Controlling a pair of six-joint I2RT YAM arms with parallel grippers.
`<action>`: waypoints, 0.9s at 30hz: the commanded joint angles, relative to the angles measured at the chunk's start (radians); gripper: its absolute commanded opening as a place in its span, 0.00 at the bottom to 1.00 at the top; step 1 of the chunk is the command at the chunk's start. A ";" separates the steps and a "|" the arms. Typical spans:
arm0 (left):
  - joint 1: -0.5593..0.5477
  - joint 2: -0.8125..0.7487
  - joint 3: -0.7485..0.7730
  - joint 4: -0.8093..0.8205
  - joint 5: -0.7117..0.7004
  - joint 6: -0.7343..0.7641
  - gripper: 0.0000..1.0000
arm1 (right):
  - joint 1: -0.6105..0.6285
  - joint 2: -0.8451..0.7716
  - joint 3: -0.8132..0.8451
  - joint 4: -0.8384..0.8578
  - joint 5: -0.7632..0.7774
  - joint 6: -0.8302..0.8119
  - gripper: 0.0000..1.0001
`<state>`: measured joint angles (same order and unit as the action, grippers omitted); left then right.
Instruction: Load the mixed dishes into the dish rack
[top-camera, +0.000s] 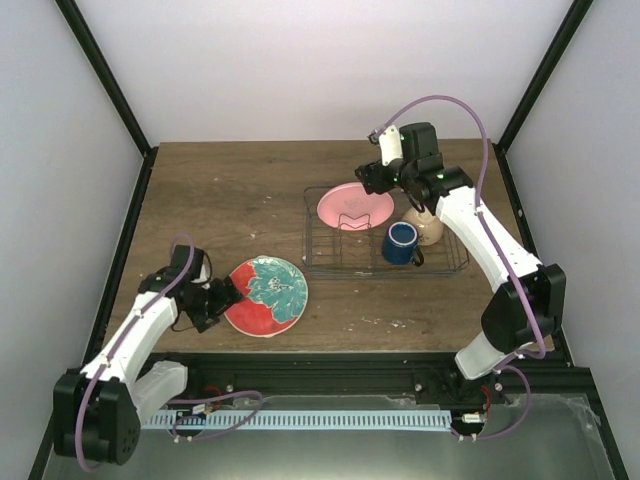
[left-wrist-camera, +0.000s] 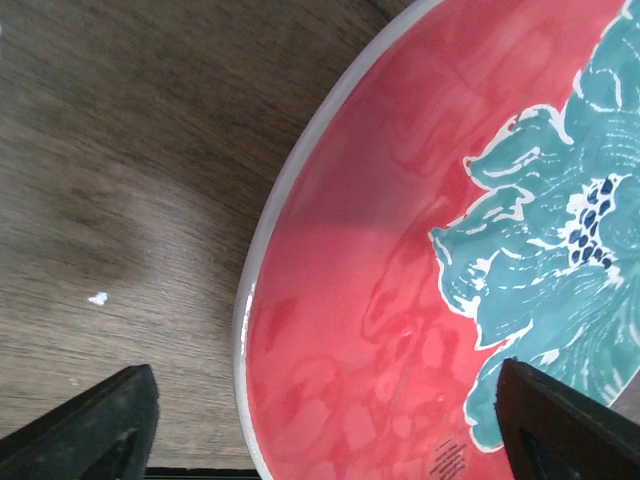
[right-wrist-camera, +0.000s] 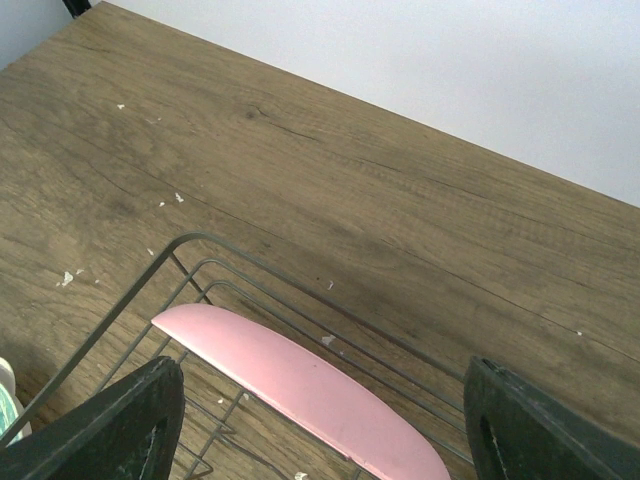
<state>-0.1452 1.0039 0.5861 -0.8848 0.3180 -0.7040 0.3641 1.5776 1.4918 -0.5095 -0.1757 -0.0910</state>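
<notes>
The red plate with a teal flower (top-camera: 267, 295) lies flat on the table at front left. My left gripper (top-camera: 228, 297) is open at its left rim; in the left wrist view (left-wrist-camera: 330, 440) one finger is over the table and the other over the plate (left-wrist-camera: 400, 250). The wire dish rack (top-camera: 385, 272) holds the pink plate (top-camera: 350, 205), the dark blue mug (top-camera: 400, 243) and the cream bowl (top-camera: 428, 228). My right gripper (top-camera: 372, 177) is open and empty above the rack's back left edge, over the pink plate (right-wrist-camera: 310, 385). The pale blue-ringed plate is out of view.
Rack wires (right-wrist-camera: 260, 268) run just below my right fingers. Bare wood lies behind and left of the rack. Black frame posts and white walls enclose the table.
</notes>
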 joint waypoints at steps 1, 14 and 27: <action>0.008 -0.075 -0.064 0.086 0.048 -0.057 0.87 | 0.020 0.006 0.042 -0.021 -0.028 0.005 0.77; 0.009 -0.108 -0.117 0.136 0.085 -0.071 0.65 | 0.057 0.025 0.051 -0.034 -0.021 0.000 0.77; 0.009 -0.094 -0.149 0.177 0.119 -0.076 0.19 | 0.075 0.041 0.053 -0.048 0.002 -0.018 0.77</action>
<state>-0.1379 0.9279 0.4389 -0.7494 0.3985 -0.7792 0.4244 1.5993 1.4937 -0.5472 -0.1822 -0.0959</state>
